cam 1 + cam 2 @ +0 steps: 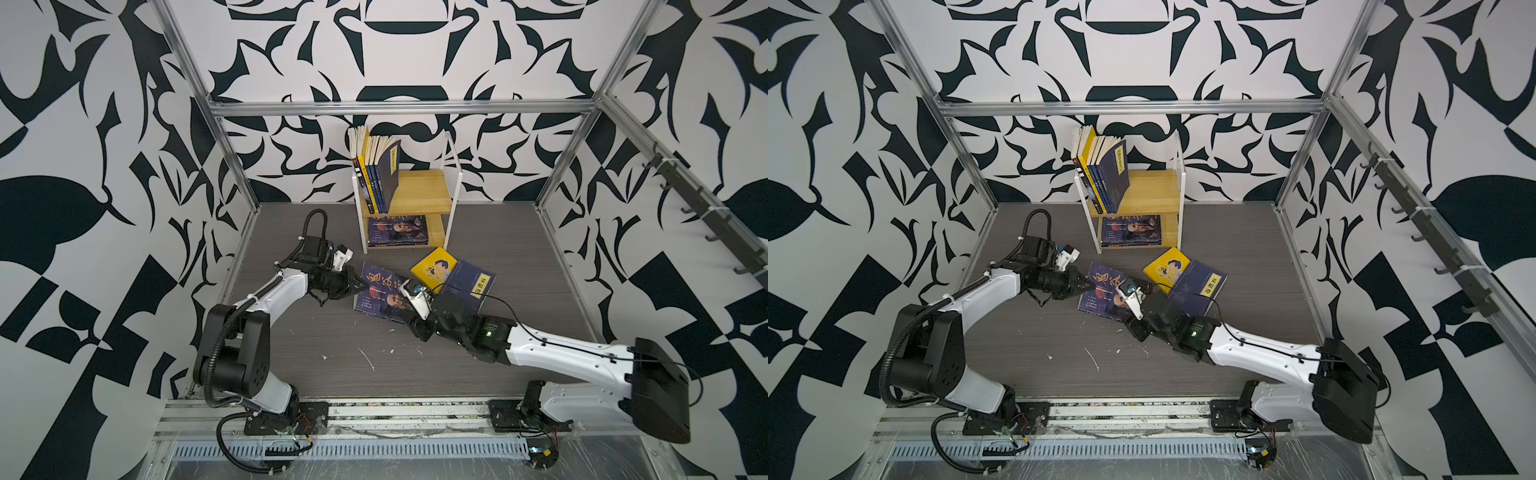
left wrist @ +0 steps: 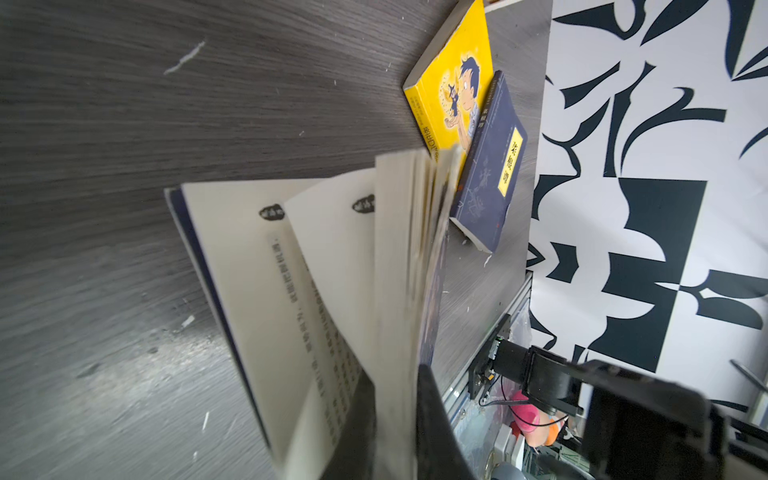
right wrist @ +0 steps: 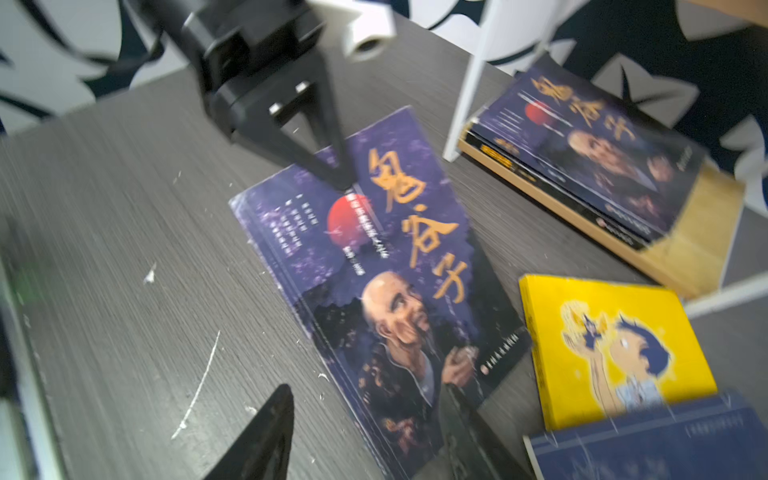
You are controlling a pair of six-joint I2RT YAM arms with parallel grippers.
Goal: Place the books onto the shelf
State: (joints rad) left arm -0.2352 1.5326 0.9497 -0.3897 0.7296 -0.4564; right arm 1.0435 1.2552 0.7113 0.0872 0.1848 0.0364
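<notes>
In both top views the shelf (image 1: 424, 192) (image 1: 1152, 187) stands at the middle of the worktop's (image 1: 324, 349) far edge. A row of upright books (image 1: 382, 174) leans at the left end of its upper tier, and a shelved portrait book (image 1: 398, 230) lies flat in the lower tier. Near the worktop's centre lies a loose portrait book (image 1: 380, 287). Toward the right edge from it is a yellow cartoon book (image 1: 430, 270), with a navy strip-titled book (image 1: 465, 277) overlapping it. The left jaws meet the loose portrait book's left edge.

In the left wrist view, the left jaws are clamped on a sheaf of the loose portrait book's (image 2: 249, 270) pages — the other pages fan out toward the worktop.

In the right wrist view, the right jaws stand apart, holding nothing. One finger is over bare worktop and the other over the loose portrait book's (image 3: 395, 257) cover. At the cover's opposite end the left jaws are pinched together. The shelved portrait book (image 3: 590, 145) tops a flat stack on the lower board.
</notes>
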